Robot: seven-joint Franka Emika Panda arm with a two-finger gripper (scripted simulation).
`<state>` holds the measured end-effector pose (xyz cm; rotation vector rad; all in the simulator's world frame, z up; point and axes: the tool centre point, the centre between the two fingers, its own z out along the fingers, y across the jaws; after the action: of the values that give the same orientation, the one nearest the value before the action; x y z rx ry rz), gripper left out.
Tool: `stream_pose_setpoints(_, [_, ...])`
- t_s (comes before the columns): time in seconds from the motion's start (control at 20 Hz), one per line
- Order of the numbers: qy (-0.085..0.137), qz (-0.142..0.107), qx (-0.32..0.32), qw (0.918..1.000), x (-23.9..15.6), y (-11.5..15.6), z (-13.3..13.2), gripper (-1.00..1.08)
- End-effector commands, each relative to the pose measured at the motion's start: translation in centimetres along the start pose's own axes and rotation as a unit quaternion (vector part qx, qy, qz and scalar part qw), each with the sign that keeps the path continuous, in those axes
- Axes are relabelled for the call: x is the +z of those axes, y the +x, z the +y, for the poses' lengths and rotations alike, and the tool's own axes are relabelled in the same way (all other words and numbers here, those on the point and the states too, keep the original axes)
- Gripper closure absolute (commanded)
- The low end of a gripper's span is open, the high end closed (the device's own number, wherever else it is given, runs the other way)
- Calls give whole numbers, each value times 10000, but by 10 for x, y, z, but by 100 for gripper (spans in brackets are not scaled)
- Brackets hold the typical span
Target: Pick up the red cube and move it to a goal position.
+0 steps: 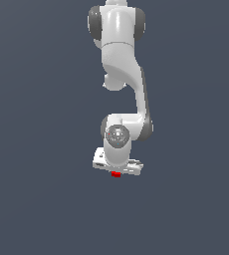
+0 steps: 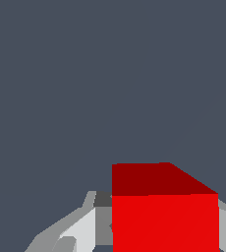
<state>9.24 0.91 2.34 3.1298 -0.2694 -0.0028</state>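
Exterior view: hand (image 1: 117, 171) closed on red cube (image 1: 116, 174) | surroundings: plain slate-grey, featureless

Red cube (image 2: 164, 221) reads matte, smooth, uniformly coloured; arm (image 1: 120, 64) shell glossy white, plastic-like, with dark grey joint sections; tool (image 1: 117, 168) flat white-grey, unglossed.

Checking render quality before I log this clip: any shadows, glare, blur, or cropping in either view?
Exterior view: flat, even light, no cast shadows, soft highlights on the white arm; the red cube is tiny and coarse under the gripper. Wrist view: sharp edges, cube cropped by the frame, top face darker.
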Motion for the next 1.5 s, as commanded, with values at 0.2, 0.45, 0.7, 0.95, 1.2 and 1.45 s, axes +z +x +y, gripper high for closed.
stream_pose_setpoints(0.2, [2,9,0,10000,-27,0,1,108])
stream_pose_setpoints(0.45, [2,9,0,10000,-67,-1,3,108])
stream_pose_setpoints(0.7, [2,9,0,10000,-122,-3,6,108])
stream_pose_setpoints(0.95, [2,9,0,10000,-180,-4,9,108])
stream_pose_setpoints(1.2, [2,9,0,10000,-237,-5,12,108])
stream_pose_setpoints(1.45, [2,9,0,10000,-292,-5,15,108])
